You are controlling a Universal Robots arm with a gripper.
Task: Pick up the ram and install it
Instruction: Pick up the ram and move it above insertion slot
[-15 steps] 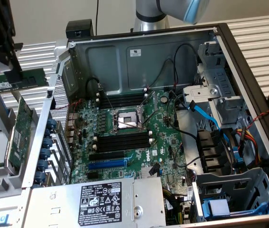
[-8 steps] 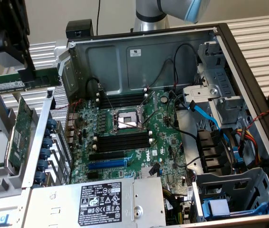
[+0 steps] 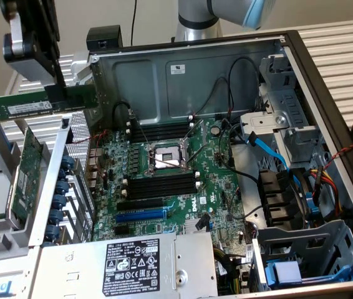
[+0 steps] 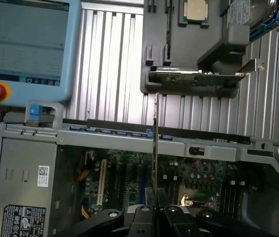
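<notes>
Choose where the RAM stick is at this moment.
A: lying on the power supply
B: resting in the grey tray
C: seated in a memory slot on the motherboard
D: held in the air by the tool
D: the tool is clamped on the RAM stick, which hangs in the air beside the open computer case, clear of the motherboard.

The arm (image 3: 196, 18) is a silver-grey tube with a light-blue joint cap (image 3: 254, 12); its black jaws carry round silver screws (image 4: 114, 214).
</notes>
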